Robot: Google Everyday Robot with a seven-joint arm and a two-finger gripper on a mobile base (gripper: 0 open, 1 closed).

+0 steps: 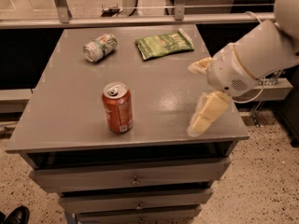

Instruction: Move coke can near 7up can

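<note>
The coke can (117, 107), red-orange with a silver top, stands upright near the front of the grey table (70, 92). The 7up can (99, 47), green and silver-white, lies on its side at the back left. My gripper (198, 93) is over the table's right front part, to the right of the coke can and well apart from it. It is open and empty, with one cream finger (200, 65) higher up and the other finger (208, 113) lower down.
A flat green snack bag (164, 44) lies at the back of the table, right of the 7up can. The table tops a drawer cabinet (133, 178). A railing (140, 20) runs behind. A dark shoe (16, 215) is on the floor at the bottom left.
</note>
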